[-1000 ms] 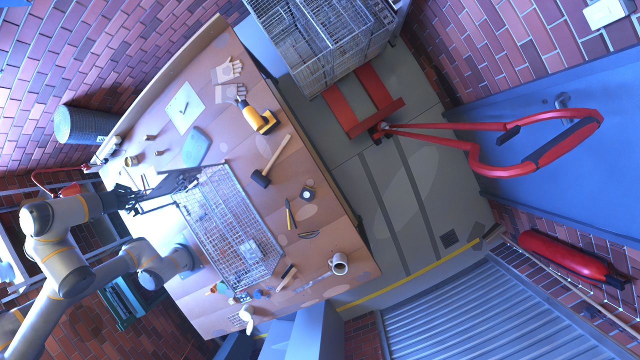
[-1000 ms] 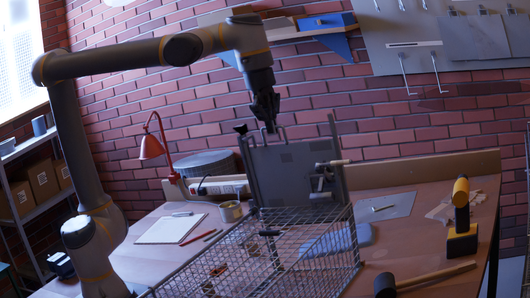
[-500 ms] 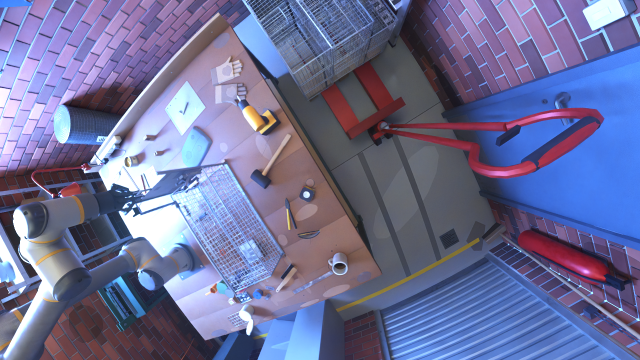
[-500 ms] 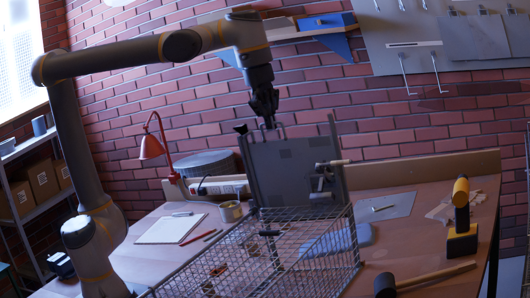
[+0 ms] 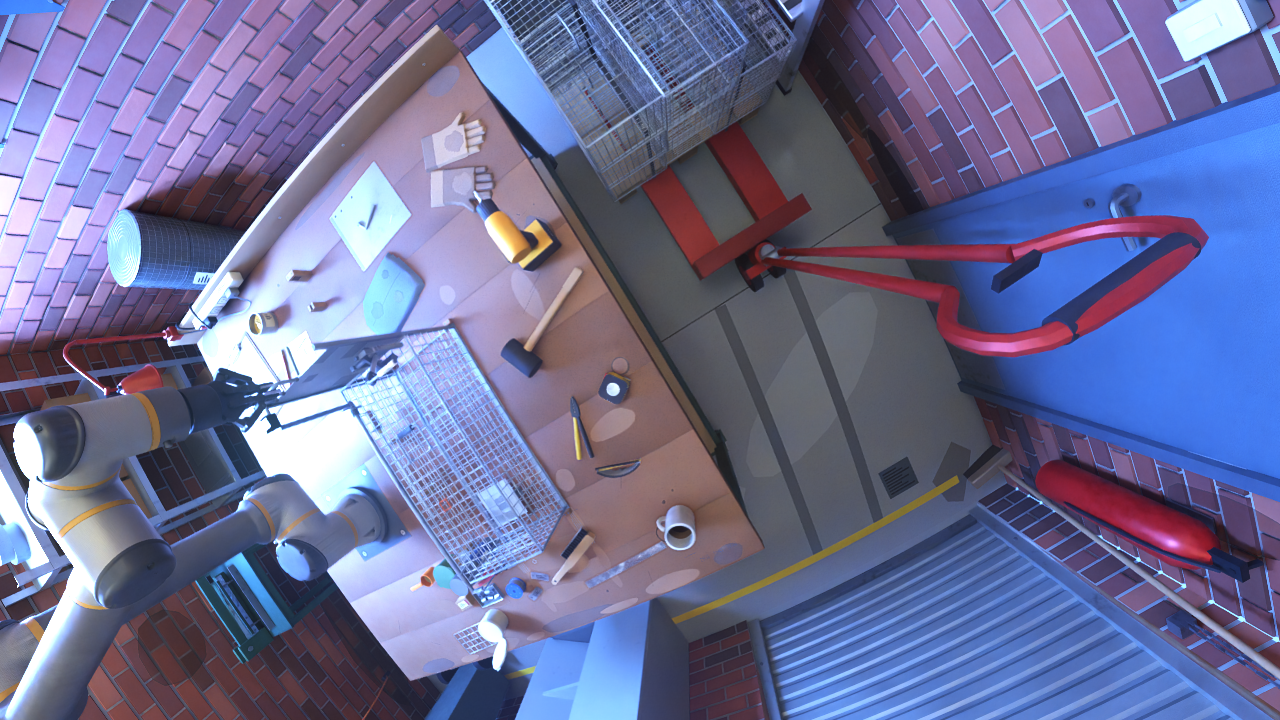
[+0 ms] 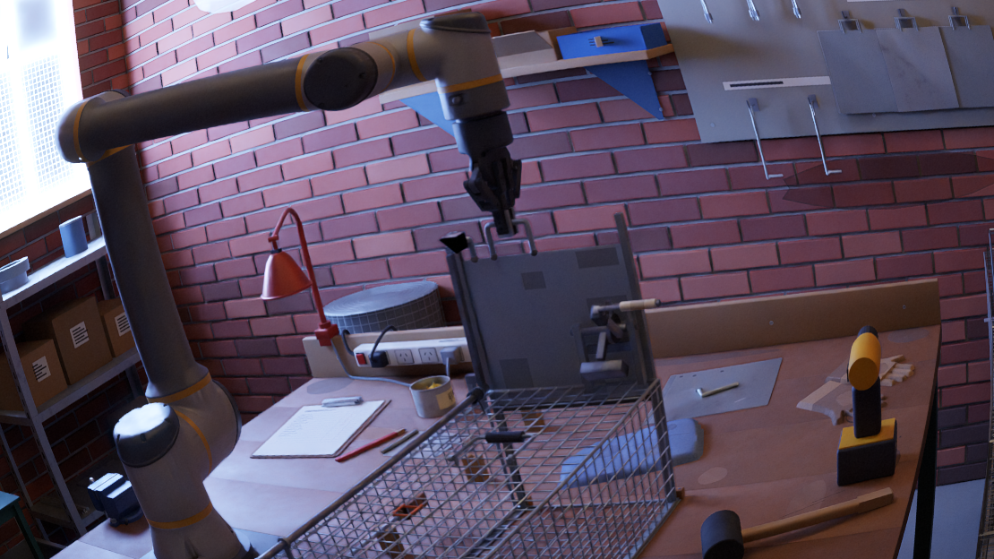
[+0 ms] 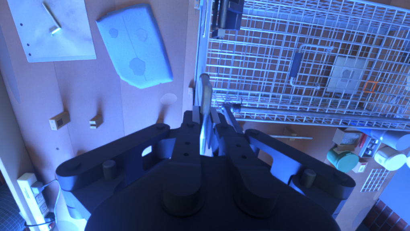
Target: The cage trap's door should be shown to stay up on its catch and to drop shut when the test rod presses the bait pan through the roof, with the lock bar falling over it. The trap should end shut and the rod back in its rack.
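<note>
The grey sheet door (image 6: pixel 549 316) stands raised above the end of the wire cage trap (image 6: pixel 500 480) (image 5: pixel 452 448), and my gripper (image 6: pixel 504 224) (image 5: pixel 268 398) (image 7: pixel 205 120) is clamped on the door handle (image 6: pixel 511 233) at the door's top edge. The handle (image 7: pixel 205 97) shows as a pale bar running between my fingers. The test rod (image 6: pixel 625 304), with a pale grip, lies in its rack on the trap's right post. Through the roof mesh the pale bait pan (image 7: pixel 345 75) sits on the cage floor.
A blue-grey pad (image 6: pixel 636 445) (image 7: pixel 134 46) lies right of the trap, with a metal plate (image 6: pixel 719 386) behind it. A mallet (image 6: pixel 792 525), a yellow tool (image 6: pixel 865 410), a clipboard (image 6: pixel 320 427), a tin (image 6: pixel 431 395) and a red lamp (image 6: pixel 288 271) stand around.
</note>
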